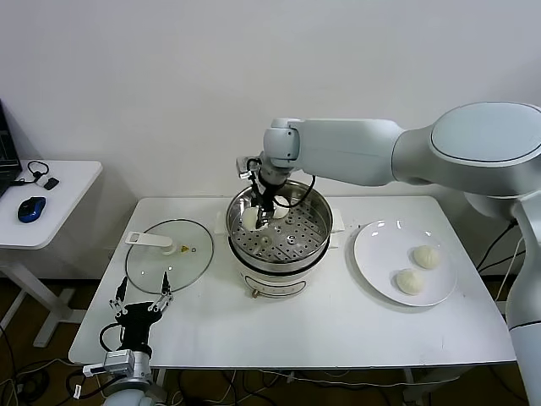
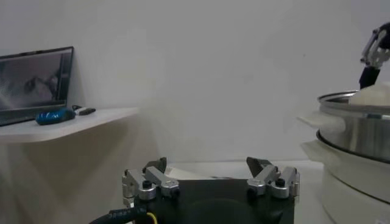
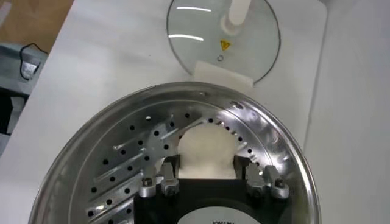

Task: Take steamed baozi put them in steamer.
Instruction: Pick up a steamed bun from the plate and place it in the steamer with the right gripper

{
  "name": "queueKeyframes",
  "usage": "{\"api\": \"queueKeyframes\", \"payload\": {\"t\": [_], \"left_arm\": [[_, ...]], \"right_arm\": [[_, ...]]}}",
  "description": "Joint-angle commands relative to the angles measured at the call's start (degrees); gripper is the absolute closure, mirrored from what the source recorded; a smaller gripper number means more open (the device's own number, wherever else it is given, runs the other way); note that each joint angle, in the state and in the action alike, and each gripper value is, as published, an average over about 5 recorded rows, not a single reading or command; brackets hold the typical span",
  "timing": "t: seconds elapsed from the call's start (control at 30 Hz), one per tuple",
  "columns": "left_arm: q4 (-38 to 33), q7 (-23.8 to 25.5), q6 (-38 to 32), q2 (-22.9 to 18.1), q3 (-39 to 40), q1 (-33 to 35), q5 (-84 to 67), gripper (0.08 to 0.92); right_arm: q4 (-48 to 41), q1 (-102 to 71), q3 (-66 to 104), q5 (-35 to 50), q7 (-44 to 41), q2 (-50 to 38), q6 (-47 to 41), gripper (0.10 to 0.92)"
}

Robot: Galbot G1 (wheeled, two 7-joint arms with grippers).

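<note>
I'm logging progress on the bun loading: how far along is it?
One baozi appears already in the steamer. The right hand is inside it, straddling another bun on the tray. Two buns wait on the plate. Left hand idles near the lid.

Steamer [image 1: 279,241] mid-table; glass lid [image 1: 169,254] to its left, plate [image 1: 376,262] with 2 baozi [image 1: 418,269] right.

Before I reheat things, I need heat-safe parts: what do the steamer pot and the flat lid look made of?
Steamer pot: only the upper basket looks like polished stainless steel, mirror-bright with a perforated tray; the body below is cream-white. Lid: seems clear glass, the table showing through it, with a white, probably plastic, handle.
</note>
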Motion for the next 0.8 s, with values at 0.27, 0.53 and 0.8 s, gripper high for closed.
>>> {"api": "queueKeyframes", "payload": {"t": [0.27, 0.53, 0.8], "left_arm": [[-0.1, 0.1, -0.2, -1.2, -0.6, 0.1, -0.2, 0.177], [-0.8, 0.1, -0.3, -1.3, -1.2, 0.5, 0.0, 0.177], [-2.3, 0.3, 0.3, -1.6, -1.2, 1.1, 0.3, 0.177]], "right_arm": [[-3.2, -3.3, 1.0, -0.3, 1.6, 1.9, -0.9, 0.311], [-0.9, -0.7, 2.0, 0.8, 0.8, 0.0, -0.9, 0.205], [6.1, 10.0, -5.1, 2.6, -5.6, -7.2, 2.0, 0.203]]}}
